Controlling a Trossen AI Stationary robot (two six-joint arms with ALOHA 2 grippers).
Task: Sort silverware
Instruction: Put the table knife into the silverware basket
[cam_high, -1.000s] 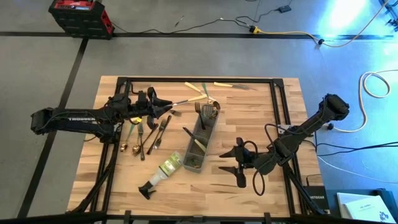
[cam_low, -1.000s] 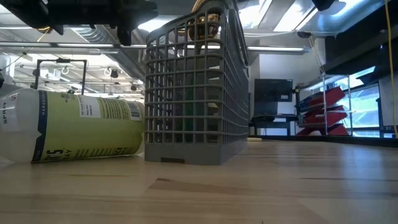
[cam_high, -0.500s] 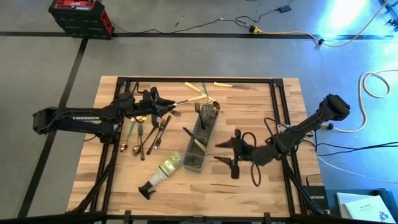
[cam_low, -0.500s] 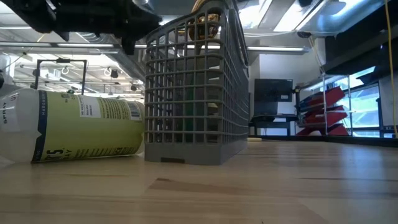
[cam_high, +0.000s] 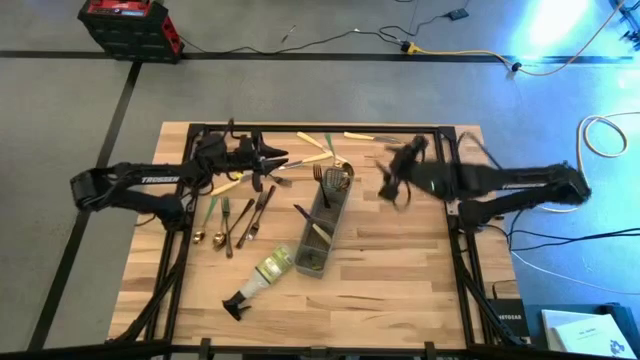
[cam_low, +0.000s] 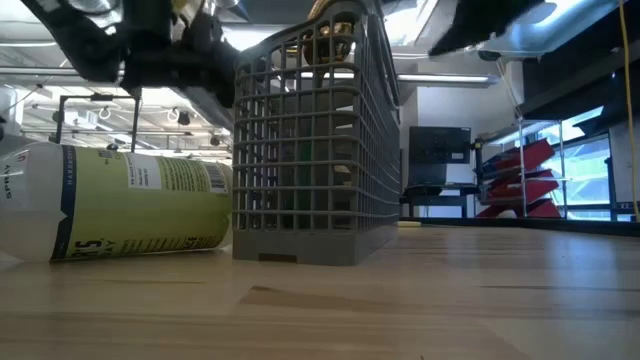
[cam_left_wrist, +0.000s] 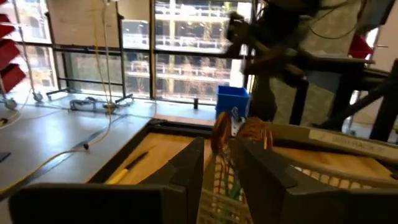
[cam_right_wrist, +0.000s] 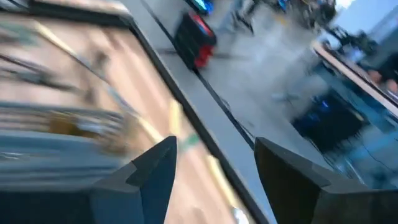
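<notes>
The silverware lies in two loose groups on the wooden table: several dark and green-handled pieces (cam_high: 238, 215) left of the grey mesh caddy (cam_high: 320, 225), and cream and green-handled ones (cam_high: 330, 140) by the far edge. Gold and dark pieces stand in the caddy (cam_high: 340, 178). My left gripper (cam_high: 278, 158) is left of the caddy's far end, nearly shut and empty. My right gripper (cam_high: 392, 180) is blurred, open and empty, right of the caddy's far end. My left gripper has nothing between its two fingers (cam_left_wrist: 186, 177); the caddy and its contents show beyond the narrow gap. The fingers lie level, coming from the table's left.
A clear spray bottle with a green label (cam_high: 262, 275) lies on its side near the caddy's near end and fills the left of the low view (cam_low: 120, 200). The black frame rails (cam_high: 450, 200) run along the table's edges. Bare wood lies right of the caddy.
My right gripper has swung fast from the near right part of the table to the far side, ending right of the caddy's far end, and has turned about. My left gripper has moved toward the far edge and a little toward the caddy.
</notes>
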